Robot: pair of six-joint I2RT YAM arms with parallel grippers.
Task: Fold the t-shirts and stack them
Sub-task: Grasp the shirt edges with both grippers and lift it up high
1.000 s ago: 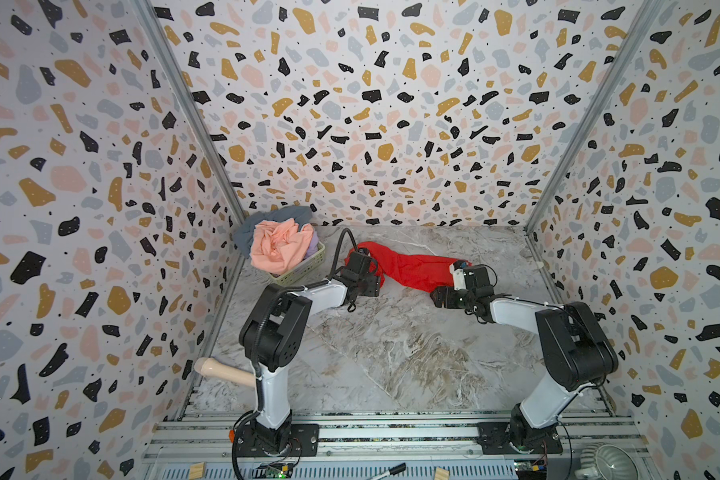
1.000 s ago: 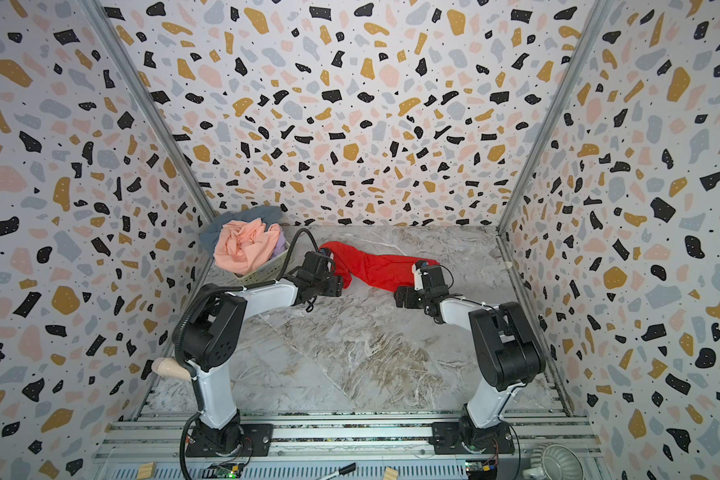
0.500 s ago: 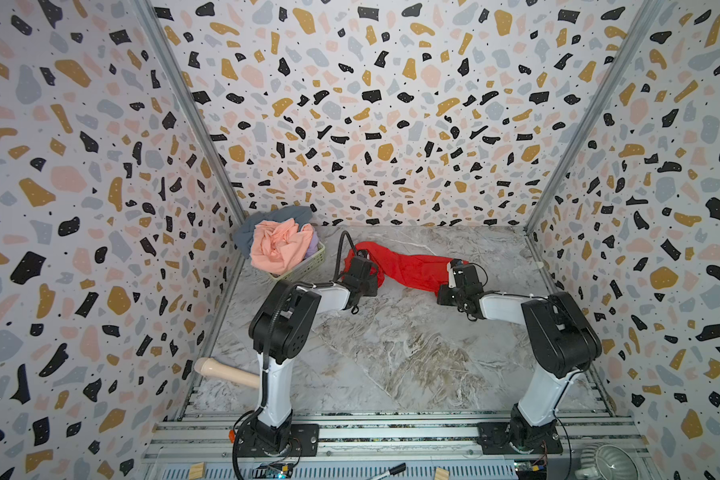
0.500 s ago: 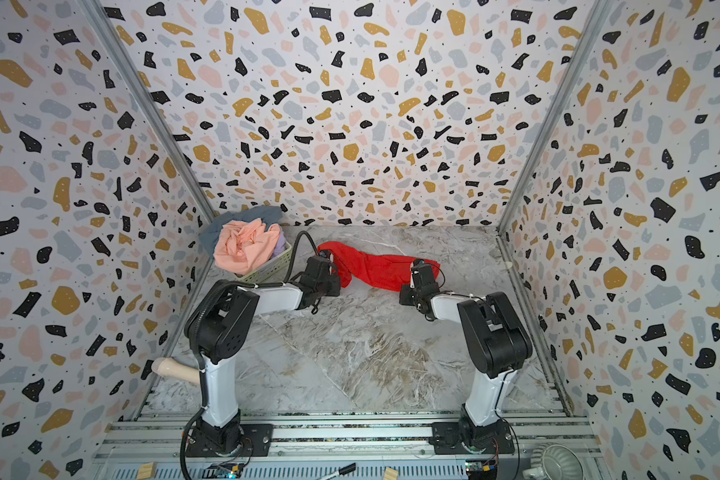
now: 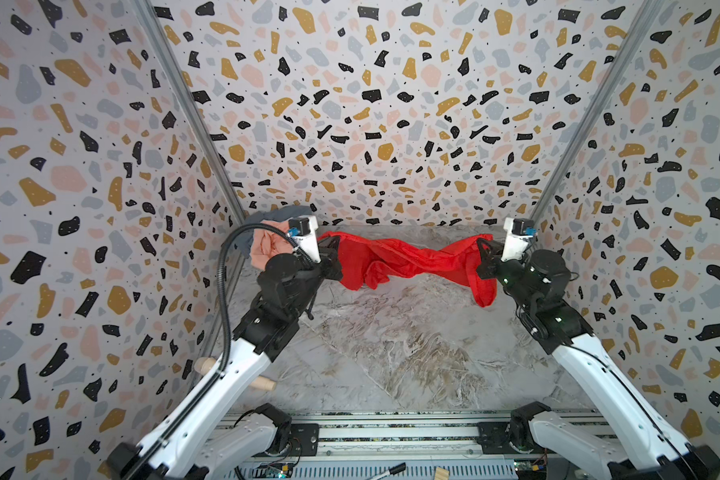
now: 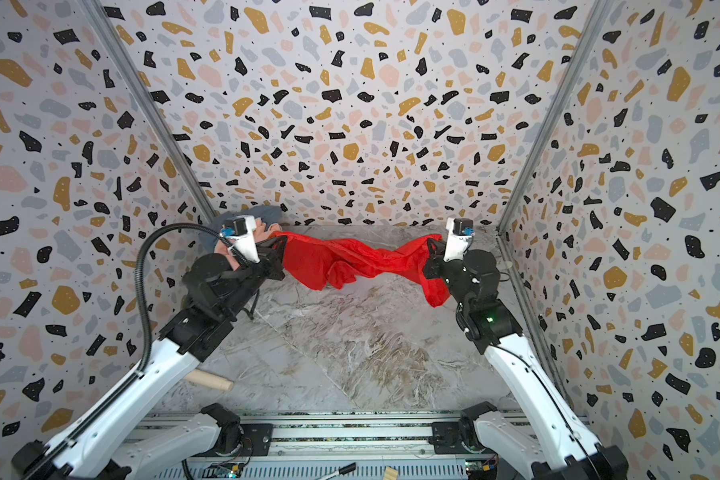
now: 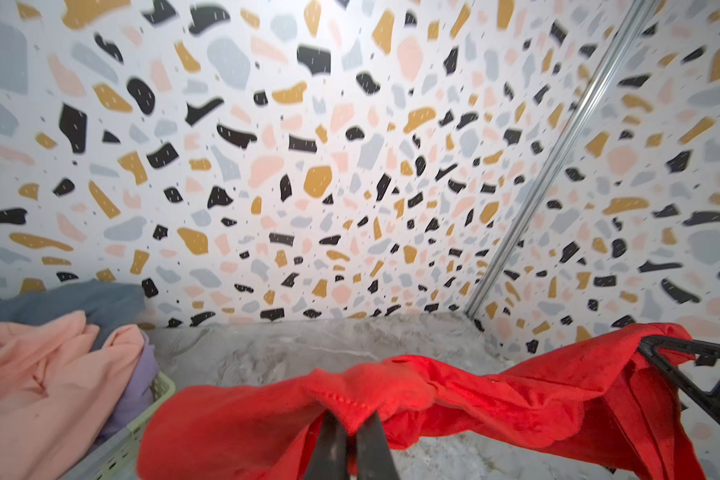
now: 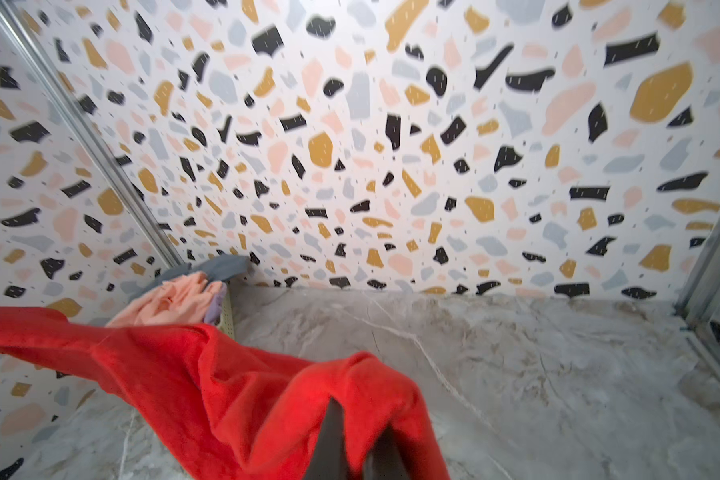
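Presently | left gripper [image 7: 352,419] and right gripper [image 8: 360,424] each clamped on red t-shirt [image 5: 395,262], mid-frame, twisted | I judged risk: bunched cloth slipping out; twist spoiling fold.

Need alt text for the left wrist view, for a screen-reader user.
A red t-shirt hangs bunched above the marble table, pinched in the shut left gripper close to the camera and held at its far end by the right gripper. Beside it, a pale green basket holds crumpled shirts in peach-pink, grey-blue and lilac. A terrazzo-patterned wall stands behind.
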